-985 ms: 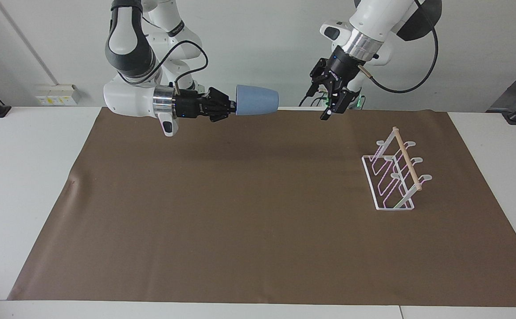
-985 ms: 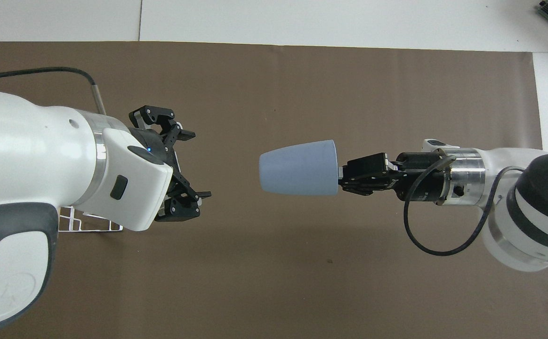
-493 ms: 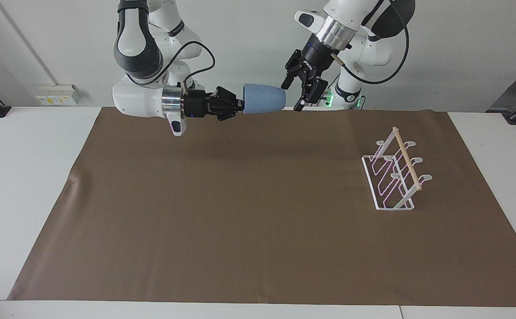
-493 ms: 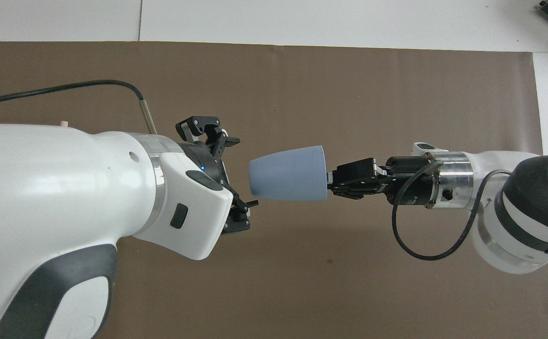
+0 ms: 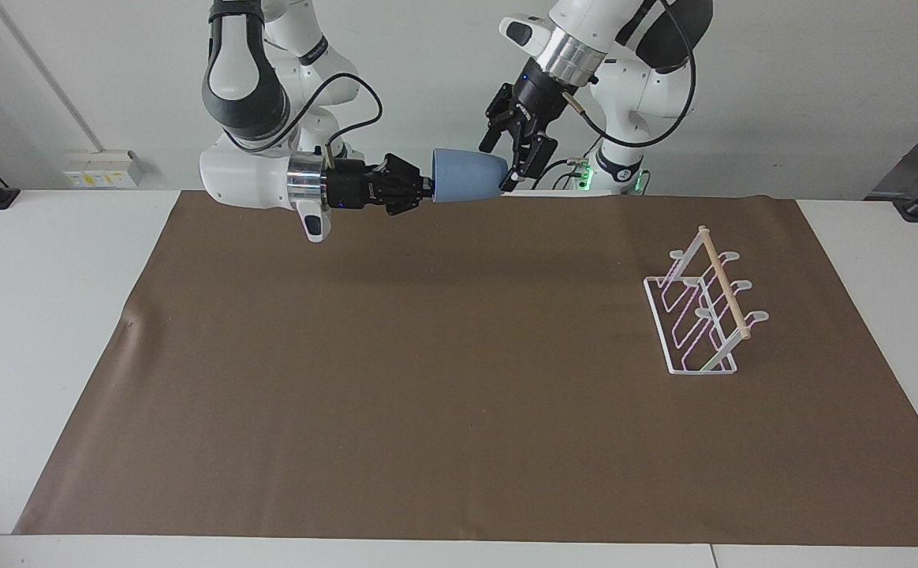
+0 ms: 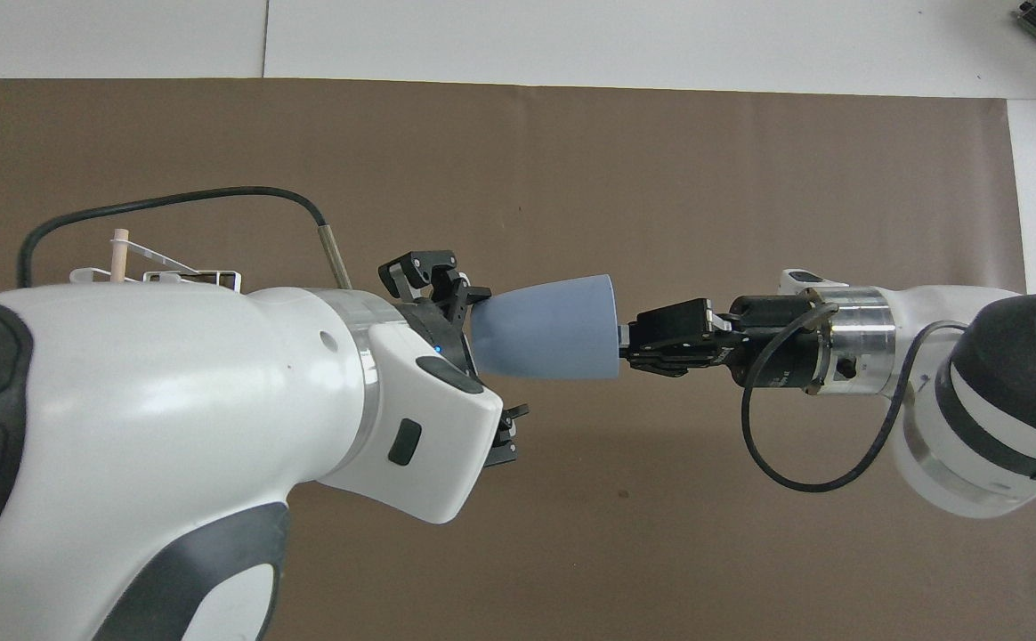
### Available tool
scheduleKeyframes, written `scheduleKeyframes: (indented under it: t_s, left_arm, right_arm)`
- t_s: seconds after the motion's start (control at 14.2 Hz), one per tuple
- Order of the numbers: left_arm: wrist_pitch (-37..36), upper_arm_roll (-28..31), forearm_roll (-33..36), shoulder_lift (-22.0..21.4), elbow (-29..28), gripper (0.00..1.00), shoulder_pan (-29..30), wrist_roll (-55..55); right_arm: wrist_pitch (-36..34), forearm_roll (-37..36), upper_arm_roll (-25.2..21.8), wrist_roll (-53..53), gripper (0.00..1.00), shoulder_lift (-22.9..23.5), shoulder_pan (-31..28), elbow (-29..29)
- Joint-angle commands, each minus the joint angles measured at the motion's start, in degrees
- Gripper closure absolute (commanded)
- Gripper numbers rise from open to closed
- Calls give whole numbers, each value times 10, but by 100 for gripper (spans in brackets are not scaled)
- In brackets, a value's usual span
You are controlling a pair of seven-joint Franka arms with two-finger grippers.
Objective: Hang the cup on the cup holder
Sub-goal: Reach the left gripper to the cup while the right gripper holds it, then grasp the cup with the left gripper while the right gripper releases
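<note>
Since the earlier frames the left gripper has travelled over the mat toward the cup, and now its jaws stand apart around the cup's narrow closed end. The right gripper has hardly moved; its jaws are clamped on the cup's wide rim and hold the cup lying sideways in the air, over the middle of the brown mat.

In my judgement this is a handover. To do it well, the left jaws should close firmly on the narrow end before the right jaws let go, because the tapered wall can slip out of a weak grip. The right arm should then pull straight back, toward 9 o'clock in the facing view, without dragging the rim.

Seen from the left jaws in the facing view, the cup body lies at about 8 o'clock; in the overhead view it extends from them toward 3 o'clock. The cup holder stands on the mat on the desk, well apart, at about 4 o'clock from the cup in the facing view.
</note>
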Motion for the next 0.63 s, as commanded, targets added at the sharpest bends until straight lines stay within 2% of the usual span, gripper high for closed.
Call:
scheduleKeyframes:
  t_s: [0.0, 0.35, 0.42, 0.49, 0.56]
  left_arm:
    - [38, 5, 1, -3, -20, 0, -23, -26]
    - [68, 5, 10, 4, -17, 0, -33, -50]
    - [69, 5, 10, 4, -17, 12, -34, -51]
    - [71, 5, 11, 4, -17, 43, -34, -49]
    - [72, 5, 13, 4, -17, 89, -34, -49]
  right_arm:
    - [9, 20, 2, -16, 100, -15, -1, -15]
    - [9, 20, 2, -16, 100, -15, -1, -15]
    - [9, 20, 2, -16, 100, -15, -1, -15]
    - [9, 21, 2, -16, 100, -15, -2, -15]
    - [9, 21, 2, -16, 100, -15, -2, -15]
